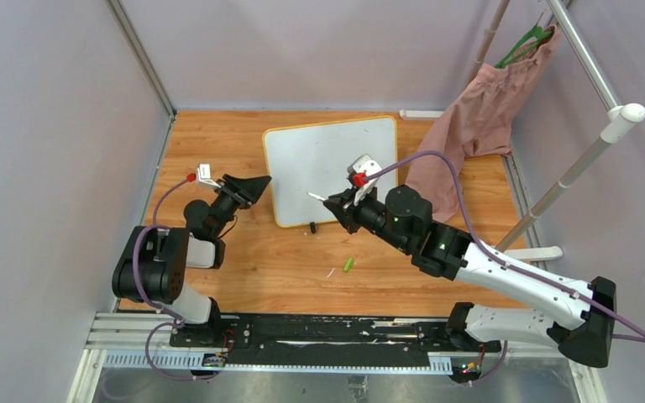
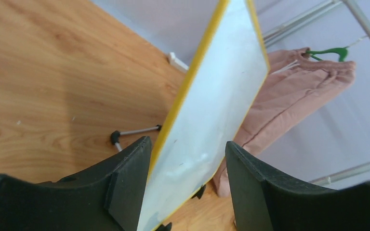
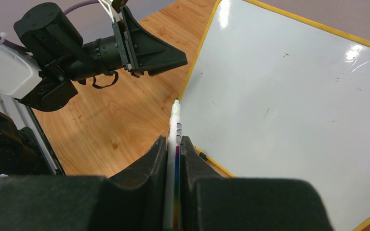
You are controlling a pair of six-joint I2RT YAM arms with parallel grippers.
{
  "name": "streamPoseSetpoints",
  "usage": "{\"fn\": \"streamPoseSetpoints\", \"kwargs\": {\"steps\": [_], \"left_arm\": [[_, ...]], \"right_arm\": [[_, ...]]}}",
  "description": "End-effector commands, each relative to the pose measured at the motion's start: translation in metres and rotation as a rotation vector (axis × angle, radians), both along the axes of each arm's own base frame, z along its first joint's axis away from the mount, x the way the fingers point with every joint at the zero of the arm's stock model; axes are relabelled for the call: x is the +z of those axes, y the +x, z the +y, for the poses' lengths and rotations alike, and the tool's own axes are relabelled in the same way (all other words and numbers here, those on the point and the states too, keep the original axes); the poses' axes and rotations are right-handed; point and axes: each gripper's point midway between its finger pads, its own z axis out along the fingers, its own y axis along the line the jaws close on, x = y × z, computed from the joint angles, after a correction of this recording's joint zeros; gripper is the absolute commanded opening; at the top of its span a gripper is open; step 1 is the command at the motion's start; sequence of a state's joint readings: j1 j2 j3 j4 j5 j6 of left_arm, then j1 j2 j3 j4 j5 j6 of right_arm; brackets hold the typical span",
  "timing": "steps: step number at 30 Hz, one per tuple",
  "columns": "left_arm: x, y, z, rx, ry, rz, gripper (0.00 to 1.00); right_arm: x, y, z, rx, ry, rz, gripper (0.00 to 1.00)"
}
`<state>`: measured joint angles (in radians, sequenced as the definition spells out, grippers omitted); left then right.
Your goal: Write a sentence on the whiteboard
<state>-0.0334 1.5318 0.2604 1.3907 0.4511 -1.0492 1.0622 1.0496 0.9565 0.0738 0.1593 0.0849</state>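
Note:
The whiteboard [image 1: 327,159] lies at the back middle of the wooden table, white with a yellow rim. Its surface is blank; no sentence shows on it. My right gripper [image 1: 336,204] is shut on a white marker [image 1: 316,196] with a rainbow stripe, and the tip points over the board's lower left part. In the right wrist view the marker [image 3: 176,120] sticks out between the closed fingers [image 3: 173,139] toward the board [image 3: 289,96]. My left gripper [image 1: 256,189] is open at the board's left edge. In the left wrist view the yellow rim [image 2: 183,91] stands between the open jaws [image 2: 188,144], apart from both.
A green marker cap [image 1: 348,264] and a small white scrap [image 1: 330,273] lie on the table in front of the board. A pink garment [image 1: 479,126] hangs on a green hanger from a white rack [image 1: 588,159] at the right. Grey walls enclose the table.

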Motion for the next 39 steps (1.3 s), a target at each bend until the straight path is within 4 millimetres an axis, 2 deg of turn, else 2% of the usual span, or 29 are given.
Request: {"fn": "streamPoseSetpoints", "kwargs": {"steps": [1,5,7,11,24,30,39], "left_arm": [[0.043,-0.002,-0.006,-0.066,0.05,-0.198,0.63],[0.027,0.001,-0.005,-0.086,0.099,-0.158,0.63],[0.019,0.008,0.012,-0.044,0.107,-0.129,0.63],[0.014,0.013,0.02,-0.03,0.106,-0.112,0.63],[0.013,0.024,0.007,-0.144,0.047,-0.124,0.56],[0.014,0.02,-0.007,-0.19,0.059,-0.137,0.51],[0.006,0.02,-0.008,-0.19,0.055,-0.113,0.42]], "right_arm": [[0.013,-0.008,0.001,0.034,0.039,-0.037,0.0],[0.014,-0.008,0.001,0.04,0.035,-0.047,0.0],[0.014,-0.008,0.001,0.042,0.031,-0.046,0.0],[0.014,-0.008,0.004,0.047,0.019,-0.053,0.0],[0.012,0.004,0.018,0.028,0.024,-0.07,0.0],[0.007,0.026,0.026,-0.064,0.024,-0.046,0.0],[0.004,0.053,0.041,-0.15,0.013,-0.032,0.0]]}}
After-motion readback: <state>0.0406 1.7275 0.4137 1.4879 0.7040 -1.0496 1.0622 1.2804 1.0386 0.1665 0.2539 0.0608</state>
